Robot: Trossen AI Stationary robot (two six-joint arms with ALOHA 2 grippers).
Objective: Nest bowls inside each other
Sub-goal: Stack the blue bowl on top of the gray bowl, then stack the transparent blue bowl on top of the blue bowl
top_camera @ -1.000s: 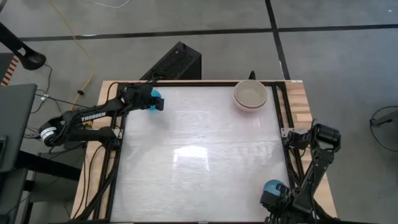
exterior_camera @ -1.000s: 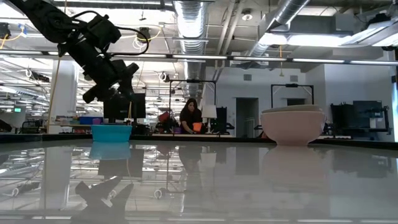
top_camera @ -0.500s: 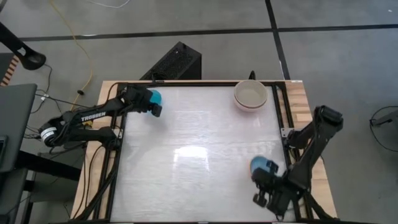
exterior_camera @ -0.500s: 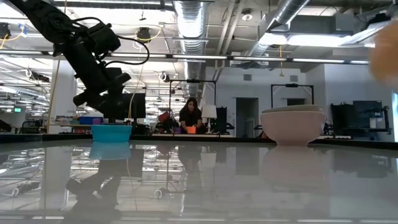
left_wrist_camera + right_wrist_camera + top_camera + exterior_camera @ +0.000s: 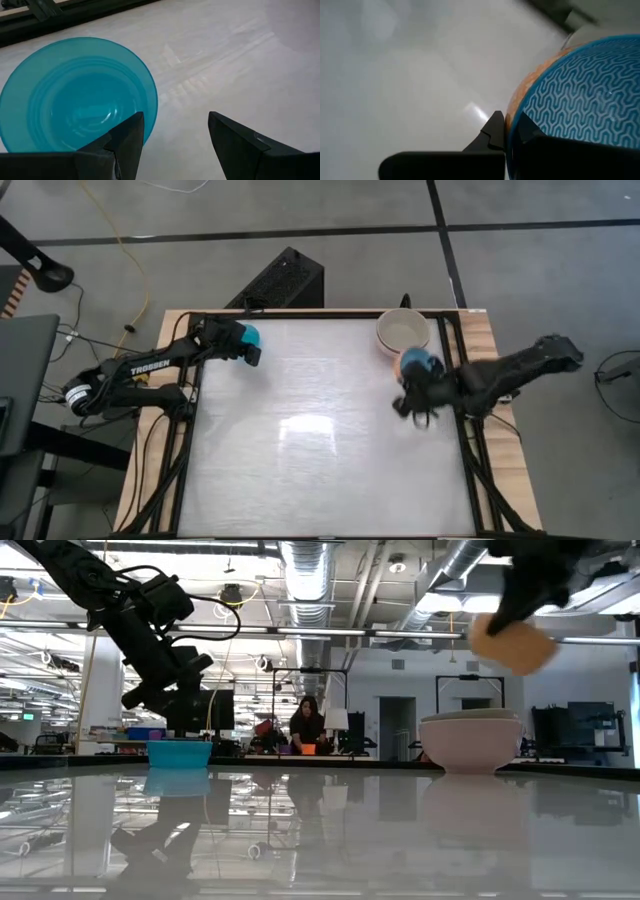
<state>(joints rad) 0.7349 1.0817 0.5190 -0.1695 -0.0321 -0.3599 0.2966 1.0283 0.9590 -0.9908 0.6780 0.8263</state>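
At the far left corner of the white table (image 5: 300,440), the left gripper (image 5: 172,137) hangs with its fingers spread wide and nothing between them, just beside the bright teal bowl (image 5: 75,95). That bowl stands upright on the table, round and shallow, with concentric rings inside. A black box (image 5: 283,280) lies on the floor beyond the table's far edge. In the low view a person (image 5: 305,730) sits well back in the room.

At the far right corner stands the stack of bowls (image 5: 402,333): a pale bowl nested in a salmon-pink one, upright; nothing stands between it and the carried load.

The right gripper (image 5: 418,385) is clamped on the rim of the light blue bowl (image 5: 575,95), which bears a wavy pattern inside and has an orange-tan outside. The bowl is held tilted in the air, just beside the stack on its near side.

One second earlier this gripper and its bowl were at the near right corner; they have since travelled up the right side. The left gripper has barely shifted.
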